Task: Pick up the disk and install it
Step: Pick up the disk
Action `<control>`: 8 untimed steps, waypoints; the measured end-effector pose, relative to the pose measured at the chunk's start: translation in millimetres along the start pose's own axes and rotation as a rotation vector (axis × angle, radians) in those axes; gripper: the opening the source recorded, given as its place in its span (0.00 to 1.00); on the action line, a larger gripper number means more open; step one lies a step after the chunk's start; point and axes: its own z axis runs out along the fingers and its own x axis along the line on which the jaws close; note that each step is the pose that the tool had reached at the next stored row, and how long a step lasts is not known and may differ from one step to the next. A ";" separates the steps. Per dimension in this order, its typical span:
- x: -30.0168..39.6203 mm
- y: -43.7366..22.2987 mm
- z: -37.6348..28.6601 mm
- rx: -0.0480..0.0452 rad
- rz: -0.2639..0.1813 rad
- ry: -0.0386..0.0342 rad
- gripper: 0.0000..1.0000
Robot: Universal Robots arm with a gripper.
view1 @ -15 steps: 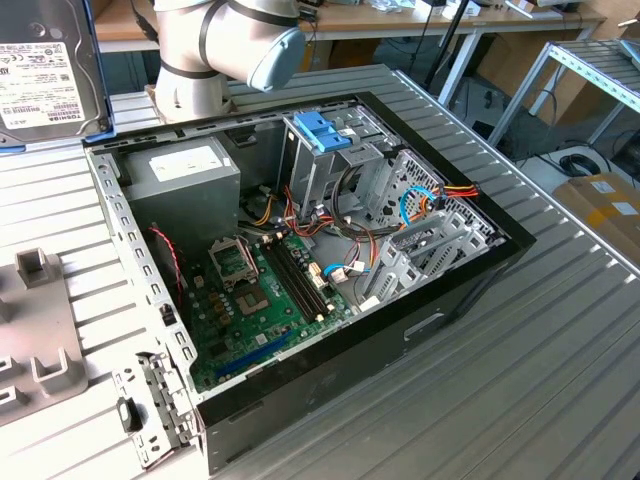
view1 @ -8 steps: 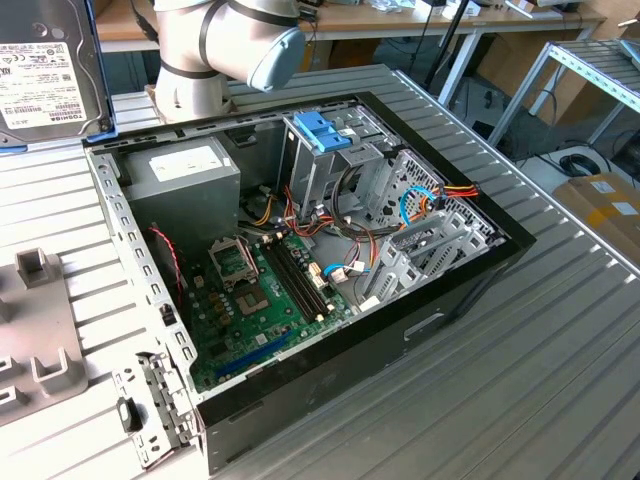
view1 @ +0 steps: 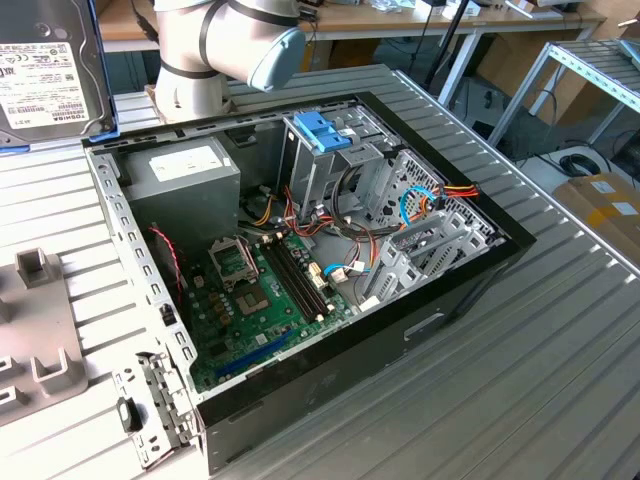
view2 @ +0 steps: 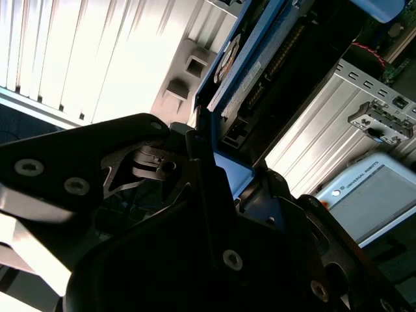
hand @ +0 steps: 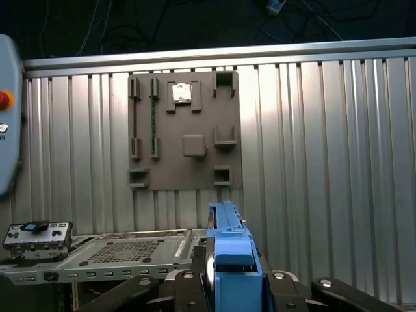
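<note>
Between the fingers of your tool (hand: 231,289), the disk (hand: 229,250) is sitting edge-on in the first wrist view, its blue carrier frame running straight out from the grip. The black fingers are pressing on it from both sides, so the tool is clamped on the disk and you are carrying it. In the second wrist view the same hold is showing: the fingers (view2: 198,169) are bearing on the blue frame, and the drive's body is reaching away from the tool.

In the exterior view the disk (view1: 45,70) is hanging upright at the exterior view's far left, with its white label facing the camera. It is raised off the worktop (view1: 520,380) and is outside the computer case (view1: 470,270).

Lower than the tool and off to one side, that case is lying open on the worktop. It is showing you the green motherboard (view1: 260,300), the grey power-supply box (view1: 185,170) and the metal drive cage (view1: 305,170) with its blue handle (view1: 322,130). Coloured cables (view1: 440,195) are looping beside the cage.

Out past the free end of the disk, a grey fixture plate (hand: 185,130) is lying flat on the ribbed worktop. A pendant (hand: 5,130) with a red button is resting off to the side of the tool. The arm (view1: 240,40) is rising behind the case.
</note>
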 end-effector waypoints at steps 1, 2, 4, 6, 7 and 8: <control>0.0 -0.2 0.0 0.0001 0.000 0.0001 0.37; 0.0 -0.7 0.0 0.0001 0.000 0.0002 0.37; -0.1 -2.2 -0.1 0.0001 0.000 0.0006 0.37; -0.2 -3.1 -0.1 0.0001 0.000 0.0008 0.37; -0.2 -3.5 -0.1 0.0001 0.000 0.0009 0.37; -0.2 -3.8 -0.1 0.0001 0.000 0.0010 0.37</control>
